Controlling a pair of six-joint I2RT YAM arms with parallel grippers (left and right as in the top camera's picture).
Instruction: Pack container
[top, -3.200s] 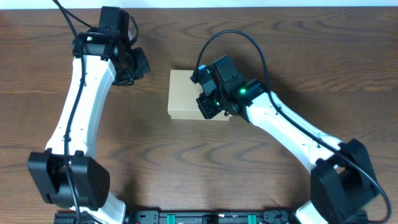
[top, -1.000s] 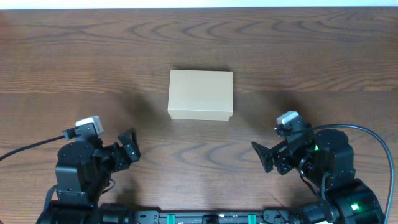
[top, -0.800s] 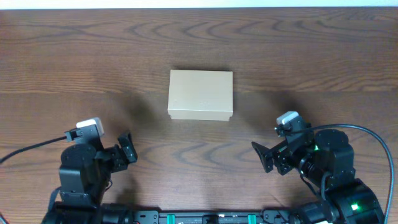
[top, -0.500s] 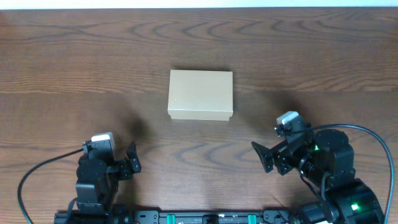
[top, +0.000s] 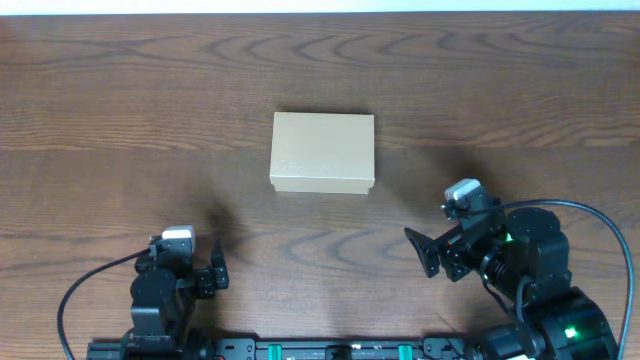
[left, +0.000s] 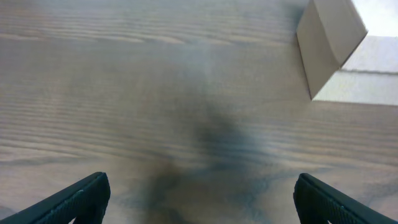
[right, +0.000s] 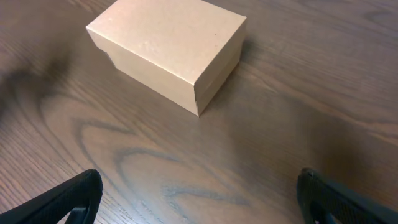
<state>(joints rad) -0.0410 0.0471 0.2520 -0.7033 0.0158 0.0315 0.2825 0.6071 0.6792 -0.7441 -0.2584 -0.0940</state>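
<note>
**Both arms drawn back from the shut container (top: 322, 150)**

The left arm (top: 160, 305) has folded in to the near edge, well apart from the container, as the right arm (top: 530, 265) already sits. On the worktop (top: 120, 120) the container lies flat, lid on top, apparently packed. The left hand (top: 215, 272), near-left of the container, and the right hand (top: 425, 255), near-right of it, stand spread and empty, seemingly parked clear.
</note>
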